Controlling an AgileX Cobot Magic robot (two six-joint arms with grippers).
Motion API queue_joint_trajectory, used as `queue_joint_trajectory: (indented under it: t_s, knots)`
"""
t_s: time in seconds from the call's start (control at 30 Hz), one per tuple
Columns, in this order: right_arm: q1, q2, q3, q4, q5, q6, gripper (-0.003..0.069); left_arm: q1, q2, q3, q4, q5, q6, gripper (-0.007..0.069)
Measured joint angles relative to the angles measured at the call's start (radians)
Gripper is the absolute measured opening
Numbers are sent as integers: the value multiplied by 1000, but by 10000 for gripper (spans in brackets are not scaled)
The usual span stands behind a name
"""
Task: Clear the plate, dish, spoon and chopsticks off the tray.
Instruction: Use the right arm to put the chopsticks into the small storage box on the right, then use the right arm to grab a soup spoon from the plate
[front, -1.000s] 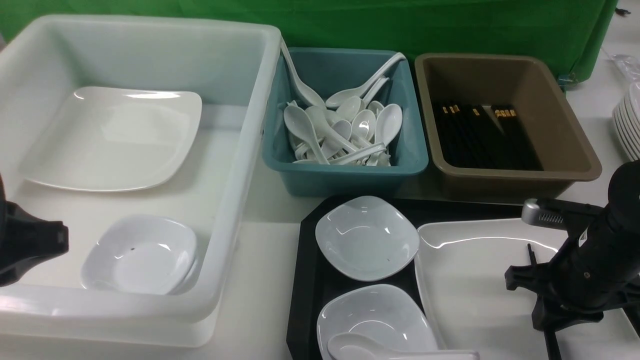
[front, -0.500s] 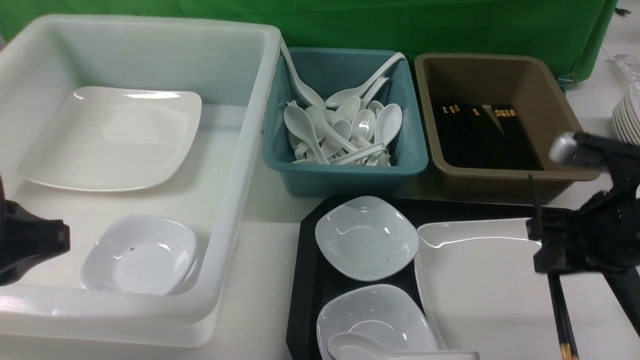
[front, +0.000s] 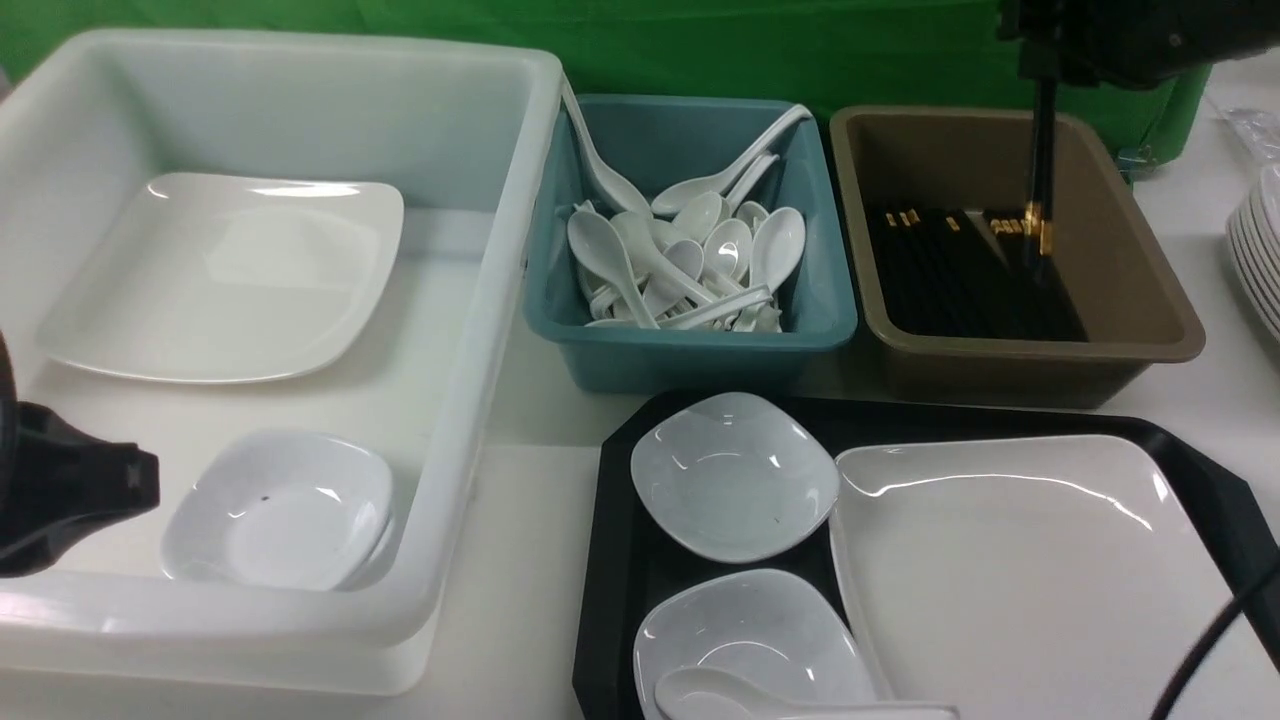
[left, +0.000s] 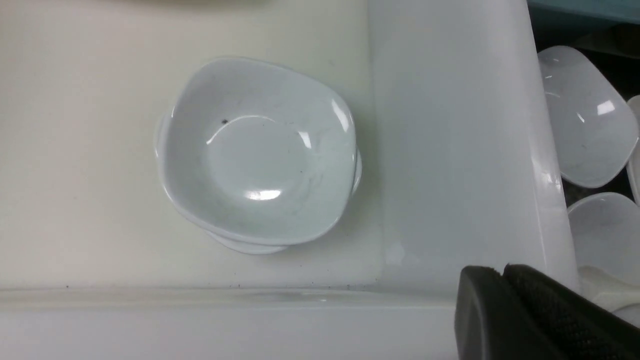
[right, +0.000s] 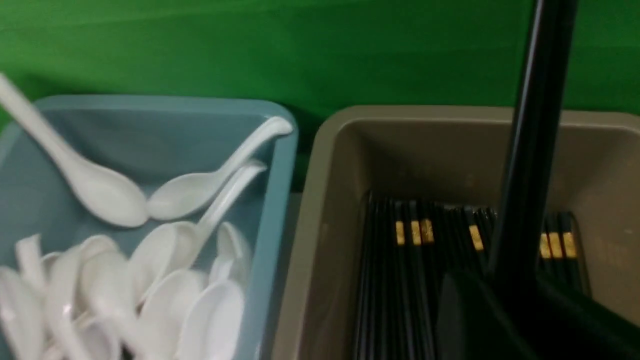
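The black tray (front: 612, 560) carries the large white plate (front: 1000, 590), one dish (front: 735, 490) at its far left, a second dish (front: 750, 630) nearer me, and the spoon (front: 720, 695) lying in that nearer dish. My right gripper (front: 1040, 65) is high above the brown bin (front: 1140, 290), shut on the black chopsticks (front: 1040, 160). They hang nearly straight down with their gold-banded ends low inside the bin. The right wrist view shows the chopsticks (right: 535, 150) rising from the right gripper (right: 515, 300). My left gripper (front: 140, 485) hovers shut and empty over the white bin's near edge, also the left gripper (left: 502, 272).
The big white bin (front: 480, 420) holds a white plate (front: 220, 280) and stacked small dishes (left: 260, 155). A teal bin (front: 700, 350) is full of white spoons. The brown bin has several black chopsticks lying in it (right: 415, 260). A stack of white plates (front: 1260, 240) stands at the far right.
My right arm has lifted the chopsticks off the plate and carried them back and up, until they hang over the brown bin. The left arm has barely moved.
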Motion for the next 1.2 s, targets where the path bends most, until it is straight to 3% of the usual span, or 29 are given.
queue_joint_trajectory:
  t_s: [0.23,0.43,0.57,0.67,0.73,0.77,0.8,0.87,1.0,1.2]
  knots:
    - [-14,117,-8,-1,-65,-4,174,0,0,0,-8,29,0,17]
    - [-24,156,-9,-1,-24,-4,342,0,0,0,-8,29,0,17]
    - [-24,138,-21,-2,122,-4,388,0,0,0,-8,30,0,17]
    - [-24,98,-45,-2,335,-40,345,0,0,0,-8,31,0,17]
    - [-22,40,-53,7,543,-109,213,0,0,0,-8,34,0,17]
    - [-22,29,-53,8,562,-115,200,0,0,0,-8,34,0,17]
    - [-17,-4,-52,18,688,-161,111,0,0,0,-8,34,0,17]
    - [6,-75,-7,39,762,-228,46,0,0,0,-9,34,0,17]
    - [98,-227,215,55,761,-284,26,0,1,0,-27,30,37,17]
    - [187,-393,466,57,752,-312,29,-1,1,0,-166,30,191,17]
